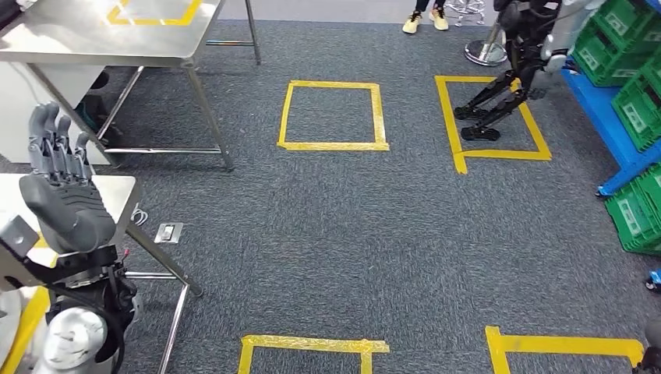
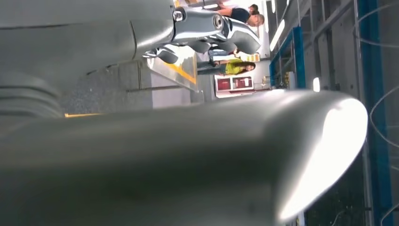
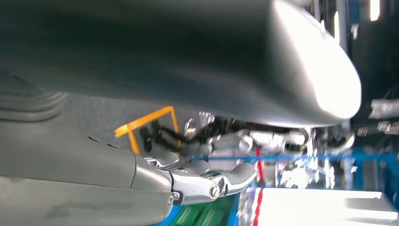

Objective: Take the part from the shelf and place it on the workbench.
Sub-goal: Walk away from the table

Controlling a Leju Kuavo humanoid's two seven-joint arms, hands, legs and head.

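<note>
My left hand [image 1: 62, 187] is raised at the left of the head view, fingers straight and pointing up, with nothing in it. It hangs over the corner of a steel workbench [image 1: 118, 193]. In the left wrist view the left hand [image 2: 188, 160] shows its thick thumb and straight fingers [image 2: 211, 26], holding nothing. In the right wrist view my right hand [image 3: 141, 176] has its fingers [image 3: 211, 181] stretched out and empty above the carpet. A blue shelf [image 1: 616, 136] with green crates [image 1: 635, 101] stands at the far right.
A second steel table [image 1: 101, 39] with a yellow tape square stands at the back left. Yellow tape squares [image 1: 334, 115] mark the grey carpet. Another dark robot [image 1: 510, 70] stands in the right square beside the shelf. A person's feet in yellow shoes [image 1: 425, 19] are at the back.
</note>
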